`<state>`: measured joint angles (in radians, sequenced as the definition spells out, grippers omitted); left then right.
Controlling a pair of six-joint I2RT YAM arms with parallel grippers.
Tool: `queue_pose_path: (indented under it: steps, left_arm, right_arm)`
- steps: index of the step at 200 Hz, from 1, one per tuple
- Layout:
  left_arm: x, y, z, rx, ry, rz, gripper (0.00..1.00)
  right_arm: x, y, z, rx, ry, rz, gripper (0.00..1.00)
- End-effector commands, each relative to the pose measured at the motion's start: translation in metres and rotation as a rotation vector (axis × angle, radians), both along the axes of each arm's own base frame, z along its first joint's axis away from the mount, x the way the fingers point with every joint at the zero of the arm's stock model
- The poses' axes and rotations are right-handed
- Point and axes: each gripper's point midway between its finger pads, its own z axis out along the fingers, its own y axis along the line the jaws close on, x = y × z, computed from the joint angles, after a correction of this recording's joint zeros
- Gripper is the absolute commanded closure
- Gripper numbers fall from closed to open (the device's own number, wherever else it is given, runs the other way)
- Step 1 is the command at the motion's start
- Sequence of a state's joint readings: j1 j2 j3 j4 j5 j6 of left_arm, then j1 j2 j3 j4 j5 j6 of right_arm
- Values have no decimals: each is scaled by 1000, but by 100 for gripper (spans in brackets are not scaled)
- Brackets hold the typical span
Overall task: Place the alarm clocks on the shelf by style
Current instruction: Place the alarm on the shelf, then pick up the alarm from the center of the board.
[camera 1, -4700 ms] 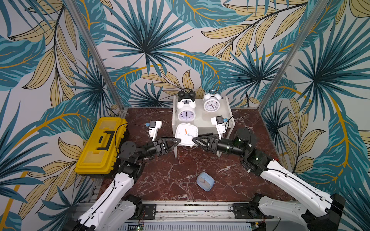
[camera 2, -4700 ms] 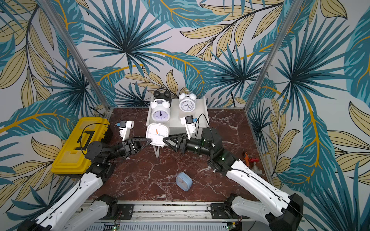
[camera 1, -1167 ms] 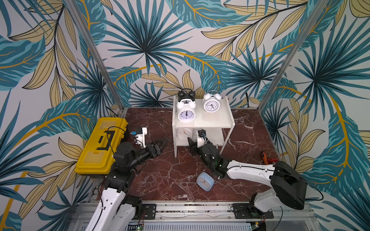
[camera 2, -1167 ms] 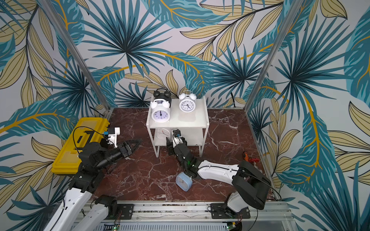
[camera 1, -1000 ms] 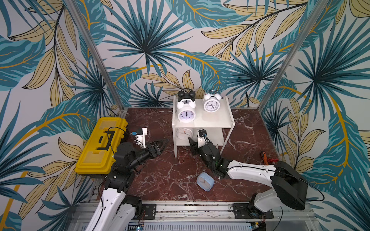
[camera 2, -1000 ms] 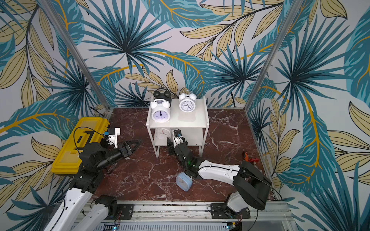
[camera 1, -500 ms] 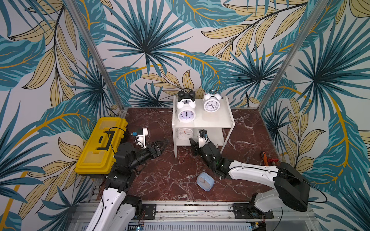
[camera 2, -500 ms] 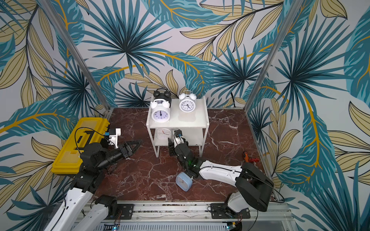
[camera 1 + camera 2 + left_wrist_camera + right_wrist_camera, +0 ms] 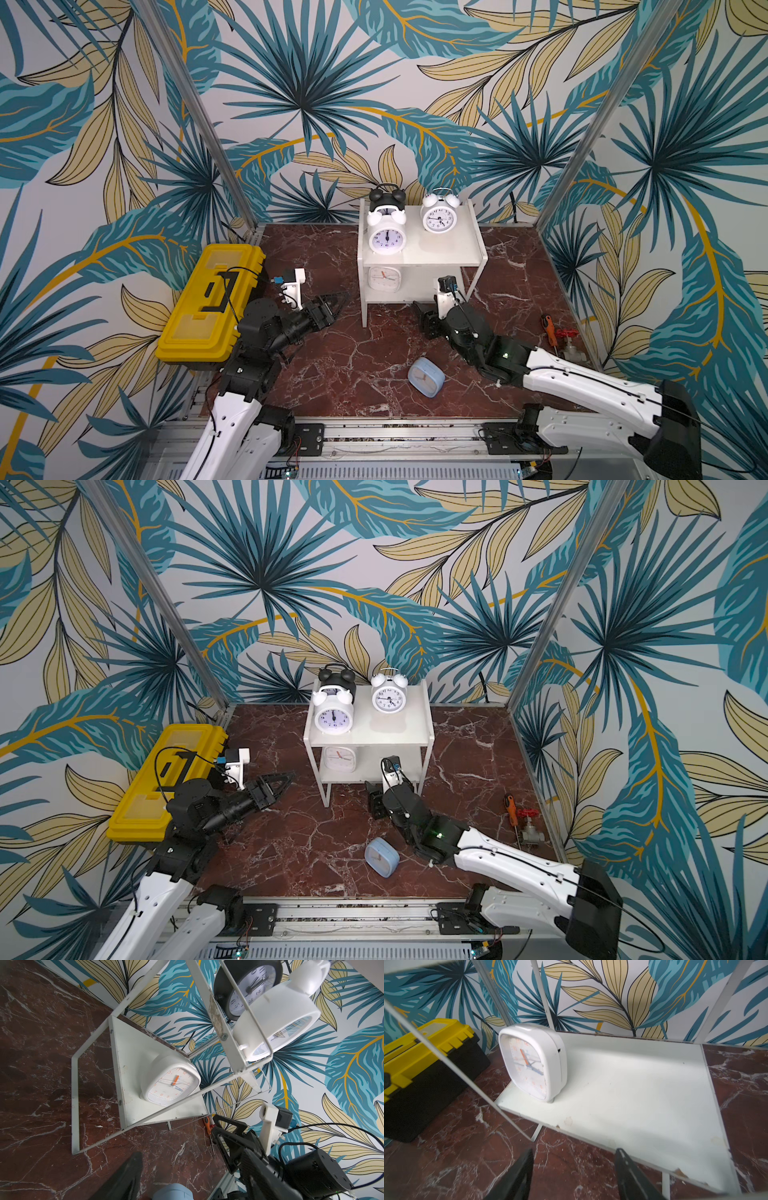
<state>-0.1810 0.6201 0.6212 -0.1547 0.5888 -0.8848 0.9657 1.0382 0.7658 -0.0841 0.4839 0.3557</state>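
Frame centre, on the upper board of the shelf (image 9: 419,258): three twin-bell clocks (image 9: 386,240). Lower board, left end: white square clock (image 9: 384,279). Lower centre, on the counter (image 9: 332,365): light blue clock (image 9: 426,377). Spread and empty: left pincer (image 9: 340,306), right pincer (image 9: 574,1150).

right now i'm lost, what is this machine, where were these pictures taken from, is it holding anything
This is a robot with two arms working over a marble table. Its arms end in the left gripper and right gripper, both open, holding nothing. The two wide pictures come from two cameras above; the two close ones from cameras on the wrists. A white shelf holds a black bell clock and two white bell clocks on top, and a white square clock on its lower board. A blue square clock lies on the table; a yellow toolbox sits by the left arm.
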Motion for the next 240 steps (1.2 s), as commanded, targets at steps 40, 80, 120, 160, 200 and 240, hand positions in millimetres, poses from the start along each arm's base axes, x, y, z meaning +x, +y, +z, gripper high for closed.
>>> queue_pose_path:
  steps: [40, 80, 120, 160, 200, 240]
  left_arm:
    - [2, 5, 1, -11, -29, 32, 19]
    - [1, 3, 4, -35, -39, 16, 19]
    - [-1, 0, 6, -39, -44, -2, 19]
    - [2, -2, 2, -48, -38, -12, 19]
    - [1, -4, -2, -56, -29, -29, 19]
    - [0, -4, -3, -52, -26, -28, 19]
  right_arm:
    - [-91, -16, -93, -160, 483, 247, 12]
    - [-122, 0, -128, -152, 666, 369, 7]
    - [-131, -4, -150, -210, 721, 361, 7]
    - [-131, -6, -162, -237, 743, 344, 18]
    - [-130, -7, -163, -251, 737, 340, 40]
    - [-129, -3, -152, -220, 707, 358, 64]
